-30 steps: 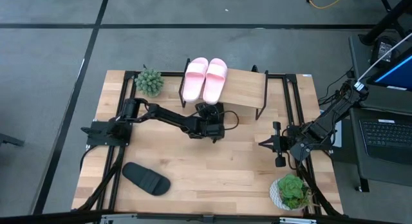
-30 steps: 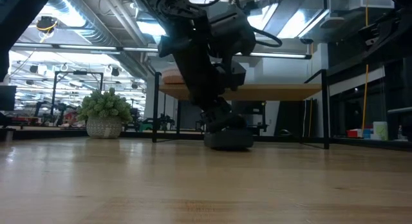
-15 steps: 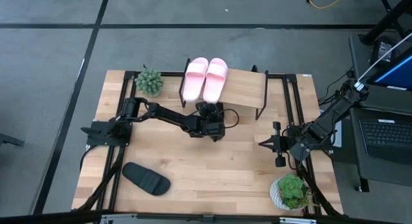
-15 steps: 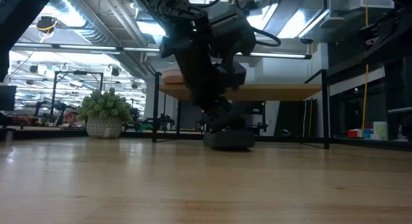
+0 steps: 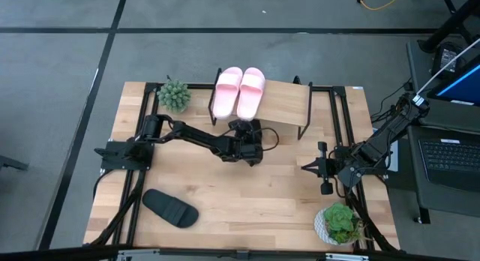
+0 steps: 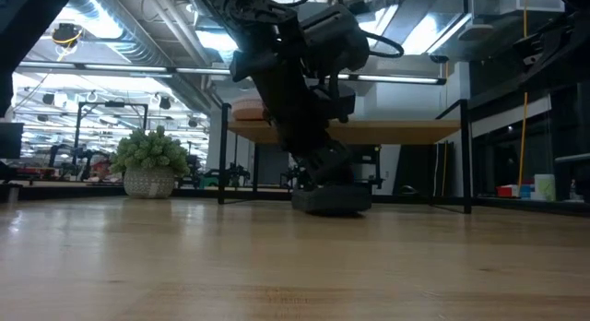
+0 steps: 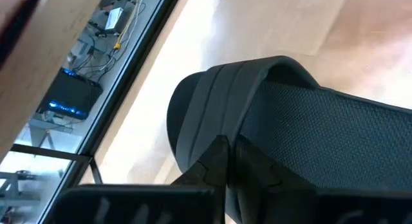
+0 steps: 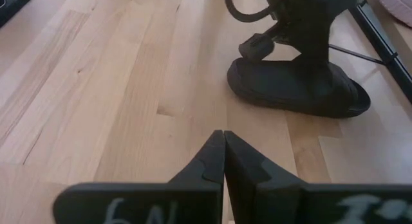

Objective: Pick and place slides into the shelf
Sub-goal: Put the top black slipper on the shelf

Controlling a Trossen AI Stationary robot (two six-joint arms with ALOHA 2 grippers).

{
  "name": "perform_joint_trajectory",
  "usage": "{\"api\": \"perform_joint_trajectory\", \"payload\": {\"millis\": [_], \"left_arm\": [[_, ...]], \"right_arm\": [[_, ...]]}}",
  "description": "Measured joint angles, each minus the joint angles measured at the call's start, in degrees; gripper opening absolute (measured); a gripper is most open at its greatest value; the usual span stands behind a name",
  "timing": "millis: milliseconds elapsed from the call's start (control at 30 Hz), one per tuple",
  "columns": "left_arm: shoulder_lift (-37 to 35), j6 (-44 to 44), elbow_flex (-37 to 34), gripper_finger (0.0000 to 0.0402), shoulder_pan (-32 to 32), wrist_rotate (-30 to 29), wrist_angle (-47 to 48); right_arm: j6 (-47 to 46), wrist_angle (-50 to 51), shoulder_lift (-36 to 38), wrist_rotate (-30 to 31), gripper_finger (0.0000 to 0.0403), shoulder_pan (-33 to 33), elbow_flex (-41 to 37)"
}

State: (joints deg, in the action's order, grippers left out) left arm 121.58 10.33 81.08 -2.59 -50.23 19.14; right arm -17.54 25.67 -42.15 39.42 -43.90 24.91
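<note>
The left arm reaches across the table [image 5: 247, 193], its gripper [image 5: 246, 133] clamped on a black slide [image 8: 297, 87] lying flat just before the shelf [image 5: 289, 103]. Two pink slides [image 5: 238, 91] sit on top. The right gripper [image 5: 309, 166] waits, pressed together.

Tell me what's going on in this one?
The left claw is down at the table in front of the shelf, shut on the strap of a black slide that sits flat on the wood. Two pink slides already lie side by side on the shelf top. Another black slide waits near the table's front left corner. The right claw is shut and empty, parked off to the right.
</note>
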Motion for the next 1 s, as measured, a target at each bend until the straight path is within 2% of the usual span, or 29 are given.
{"api": "perform_joint_trajectory", "payload": {"millis": [400,667,1000], "left_arm": [[0.0,0.1,1.9,0.0003,-6.4,0.5,0.3],[0.0,-1.7,7.1,0.0002,-8.8,0.4,2.1],[0.0,-1.9,16.6,0.0001,-9.8,-0.2,11.0]], "right_arm": [[0.0,0.0,0.0,0.0,0.001,0.0,0.0],[0.0,0.0,0.0,0.0,0.001,0.0,0.0],[0.2,0.0,0.0,0.0,0.001,0.0,0.0]]}}
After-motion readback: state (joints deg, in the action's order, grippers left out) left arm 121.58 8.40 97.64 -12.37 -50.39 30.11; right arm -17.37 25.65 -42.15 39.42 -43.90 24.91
